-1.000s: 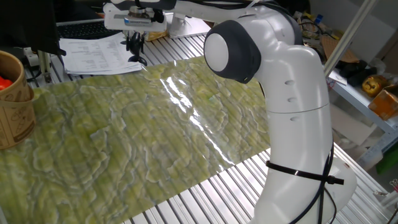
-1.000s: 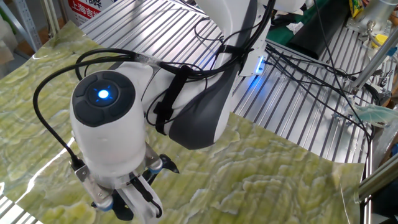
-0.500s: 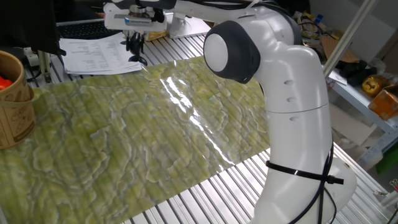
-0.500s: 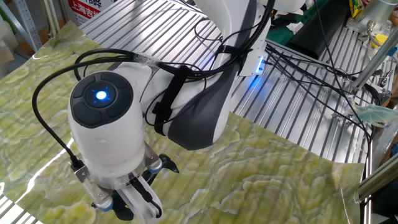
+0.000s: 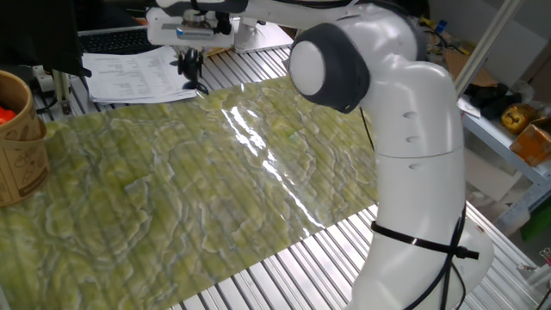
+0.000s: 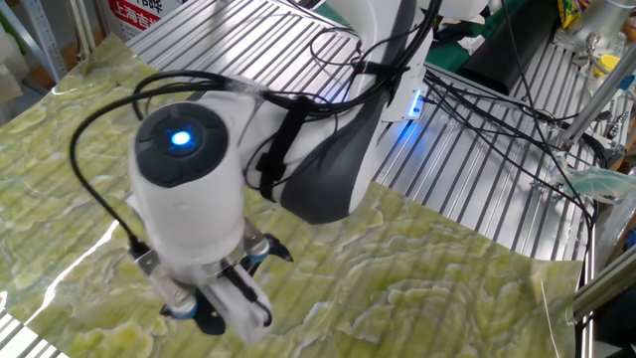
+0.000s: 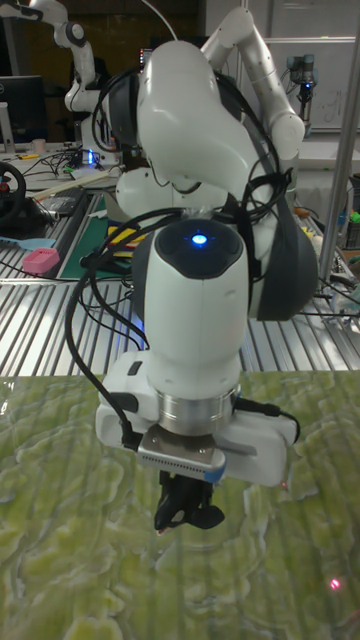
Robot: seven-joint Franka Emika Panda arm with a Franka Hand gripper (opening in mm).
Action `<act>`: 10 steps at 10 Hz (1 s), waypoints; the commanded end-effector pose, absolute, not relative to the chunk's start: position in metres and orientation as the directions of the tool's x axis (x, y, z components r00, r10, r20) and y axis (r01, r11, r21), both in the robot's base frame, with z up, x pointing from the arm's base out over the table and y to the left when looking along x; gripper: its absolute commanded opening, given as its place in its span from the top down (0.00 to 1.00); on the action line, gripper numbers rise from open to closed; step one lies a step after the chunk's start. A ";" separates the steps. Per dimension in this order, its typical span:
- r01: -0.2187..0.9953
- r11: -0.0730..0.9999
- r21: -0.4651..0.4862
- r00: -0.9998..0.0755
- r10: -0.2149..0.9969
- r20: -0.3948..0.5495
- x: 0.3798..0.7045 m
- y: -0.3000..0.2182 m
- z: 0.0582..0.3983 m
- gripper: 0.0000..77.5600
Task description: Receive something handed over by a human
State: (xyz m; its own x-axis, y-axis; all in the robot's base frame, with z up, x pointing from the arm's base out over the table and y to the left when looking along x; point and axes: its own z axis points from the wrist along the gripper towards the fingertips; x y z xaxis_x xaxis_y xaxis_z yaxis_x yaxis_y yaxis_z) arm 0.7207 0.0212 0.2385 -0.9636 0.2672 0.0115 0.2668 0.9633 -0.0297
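Black mass (image 7: 190, 512) hanging beneath hand (image 7: 186, 497); whether fingers hold anything is hard to tell; long axis unclear, lobes jut sideways.

A green marbled mat (image 5: 172, 181) covers the ribbed metal counter (image 6: 497, 179). Papers (image 5: 129, 73) lie at its far edge, and a wooden bucket (image 5: 19, 138) stands nearby.

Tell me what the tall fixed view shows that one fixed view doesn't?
Only the tall fixed view shows a pink thing on a bench behind. Only one fixed view shows the wooden bucket and the papers. Both show the gripper over the green mat, its jaws dark and close together. Whether they hold anything is hard to tell.
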 end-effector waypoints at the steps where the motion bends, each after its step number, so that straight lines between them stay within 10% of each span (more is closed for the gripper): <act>1: 0.252 0.967 -0.035 -0.967 0.253 0.021 0.712 0.022 0.232 0.98; 6: 0.200 0.978 -0.059 -0.978 0.203 0.043 0.708 0.021 0.230 0.98; 10: 0.103 0.994 -0.045 -0.994 0.105 0.026 0.631 -0.017 0.194 0.98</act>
